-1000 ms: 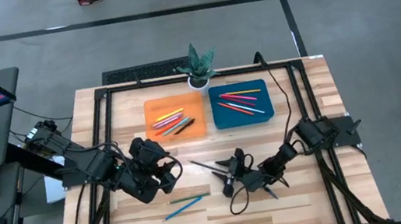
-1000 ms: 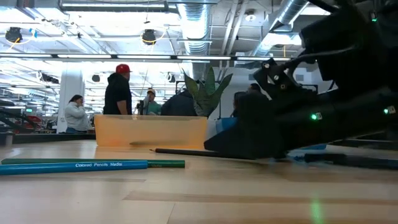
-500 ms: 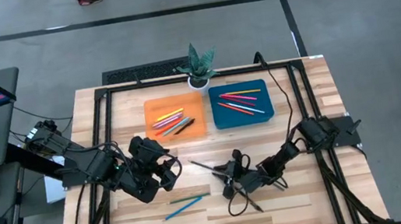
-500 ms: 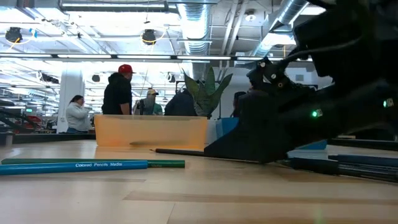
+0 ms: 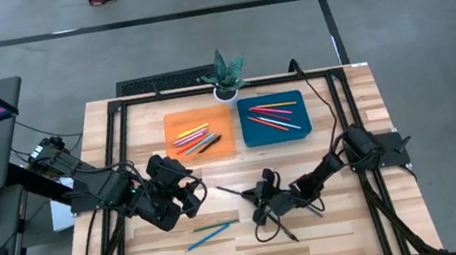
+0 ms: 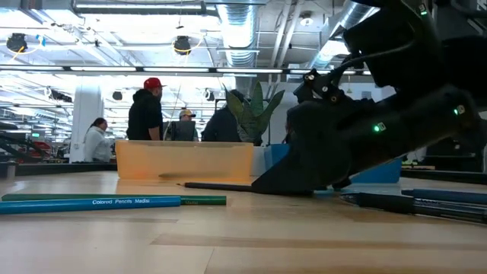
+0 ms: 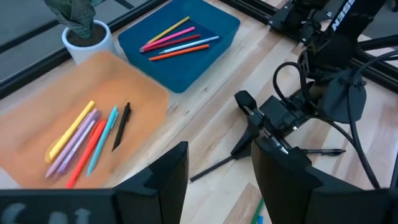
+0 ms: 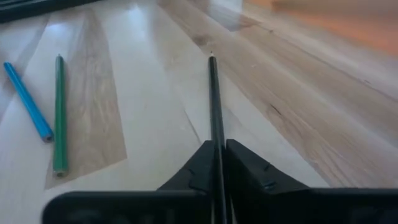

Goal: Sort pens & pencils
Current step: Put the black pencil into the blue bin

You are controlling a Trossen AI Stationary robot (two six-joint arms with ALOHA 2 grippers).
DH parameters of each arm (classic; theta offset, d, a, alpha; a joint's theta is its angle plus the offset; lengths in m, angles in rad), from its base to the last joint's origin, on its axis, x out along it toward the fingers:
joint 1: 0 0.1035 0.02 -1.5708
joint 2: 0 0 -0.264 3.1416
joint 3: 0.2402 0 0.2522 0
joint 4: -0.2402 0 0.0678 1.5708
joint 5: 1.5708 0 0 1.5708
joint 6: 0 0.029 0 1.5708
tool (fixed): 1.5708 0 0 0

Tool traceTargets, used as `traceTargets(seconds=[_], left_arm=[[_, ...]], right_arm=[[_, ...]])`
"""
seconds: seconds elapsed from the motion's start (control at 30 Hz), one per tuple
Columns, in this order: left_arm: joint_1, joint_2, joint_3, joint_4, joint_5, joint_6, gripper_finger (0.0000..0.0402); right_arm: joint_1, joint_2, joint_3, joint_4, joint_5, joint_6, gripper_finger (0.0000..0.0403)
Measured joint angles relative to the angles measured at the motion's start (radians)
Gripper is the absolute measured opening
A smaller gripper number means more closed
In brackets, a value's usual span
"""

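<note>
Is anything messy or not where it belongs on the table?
Yes: a blue pencil and a green pencil lie loose on the table, outside both trays. The right hand is pinching a black pencil.

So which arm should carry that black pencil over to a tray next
The right. Its gripper is already pinched on the black pencil at mid-table, while the left gripper hovers open, holding nothing.

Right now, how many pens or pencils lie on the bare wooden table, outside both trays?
5 visible: a blue pencil and a green pencil side by side, a thin black pencil in the right gripper, and two dark pens beyond it. More may be hidden.
</note>
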Motion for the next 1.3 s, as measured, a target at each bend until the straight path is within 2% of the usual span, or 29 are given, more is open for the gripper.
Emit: traceTargets(seconds=[0.17, 0.4, 0.67, 1.07, 1.3], left_arm=[[0.0, 0.0, 0.0, 0.0, -0.001, 0.006, 0.0167], [0.0, 0.0, 0.0, 0.0, -0.017, 0.008, 0.0167], [0.0, 0.0, 0.0, 0.0, -0.017, 0.008, 0.0167], [0.0, 0.0, 0.0, 0.0, -0.025, 0.016, 0.0167], [-0.001, 0.0, 0.0, 0.0, -0.05, 0.017, 0.0167]], right_arm=[[0.017, 0.02, -0.004, 0.038, 0.023, -0.007, 0.003], [0.028, 0.023, -0.004, 0.045, 0.038, -0.009, 0.0026], [0.018, -0.041, -0.01, 0.017, -0.001, -0.015, 0.0024], [-0.021, -0.279, -0.012, -0.111, 0.025, -0.097, 0.0021], [-0.079, -0.525, -0.094, -0.105, 0.046, -0.097, 0.0021]])
